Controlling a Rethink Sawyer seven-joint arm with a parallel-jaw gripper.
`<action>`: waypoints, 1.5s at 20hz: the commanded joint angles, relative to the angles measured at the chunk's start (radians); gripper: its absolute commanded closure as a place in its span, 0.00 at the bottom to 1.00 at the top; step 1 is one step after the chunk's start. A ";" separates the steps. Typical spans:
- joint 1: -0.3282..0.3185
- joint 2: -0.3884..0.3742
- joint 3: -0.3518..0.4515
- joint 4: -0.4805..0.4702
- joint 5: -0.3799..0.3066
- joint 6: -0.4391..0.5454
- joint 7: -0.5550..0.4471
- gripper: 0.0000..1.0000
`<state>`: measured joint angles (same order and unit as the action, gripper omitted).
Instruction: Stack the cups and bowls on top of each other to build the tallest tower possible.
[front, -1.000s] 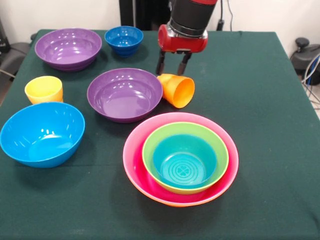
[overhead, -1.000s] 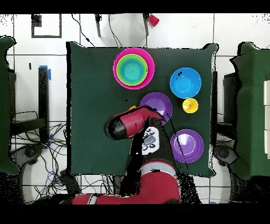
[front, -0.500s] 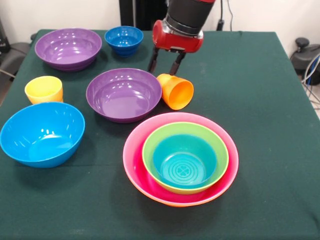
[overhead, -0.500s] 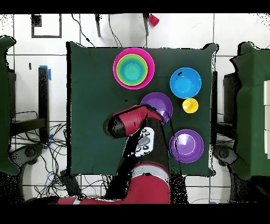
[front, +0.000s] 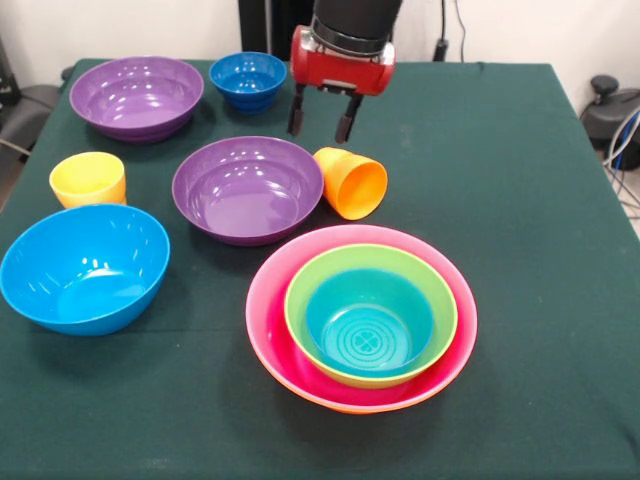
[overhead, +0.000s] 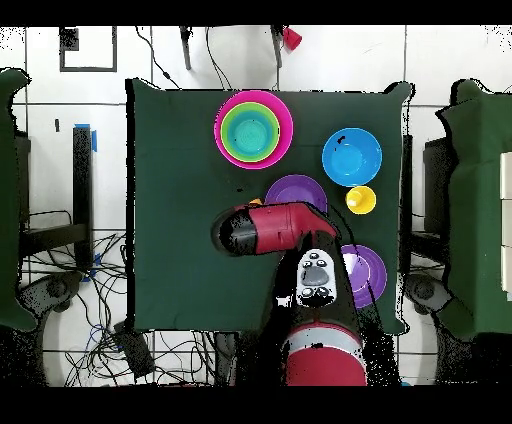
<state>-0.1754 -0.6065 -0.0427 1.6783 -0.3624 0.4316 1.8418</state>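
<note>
An orange cup (front: 352, 183) lies on its side, mouth toward the camera, beside a purple bowl (front: 248, 188). My gripper (front: 320, 127) hangs open and empty above the cloth, just behind the cup and that bowl. The tower (front: 362, 316) stands in front: a teal bowl (front: 366, 322) in a green one (front: 440, 300), in a pink one (front: 270, 300), with an orange rim showing below. A yellow cup (front: 88, 178) stands upright at the left. Loose around it are a light blue bowl (front: 82, 265), a second purple bowl (front: 137, 95) and a small dark blue bowl (front: 248, 78).
Green cloth covers the table (front: 520, 200). In the overhead view my arm (overhead: 270, 228) lies across the table's middle and hides the dark blue bowl and part of the purple bowl (overhead: 300, 188). The tower (overhead: 253, 128), light blue bowl (overhead: 351, 156) and yellow cup (overhead: 361, 199) show there.
My gripper has risen and drawn back to the left in the front view, away from the orange cup. The cup stays on its side. The arm has swung round in the overhead view.
</note>
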 joint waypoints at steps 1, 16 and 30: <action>-0.040 -0.016 0.169 0.088 0.084 0.019 0.067 0.00; 0.062 -0.040 0.104 0.039 0.176 0.121 0.121 0.00; 0.071 0.054 0.066 -0.007 0.197 0.084 0.103 0.00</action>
<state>-0.1241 -0.6369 -0.0144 1.7143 -0.1709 0.4576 1.8418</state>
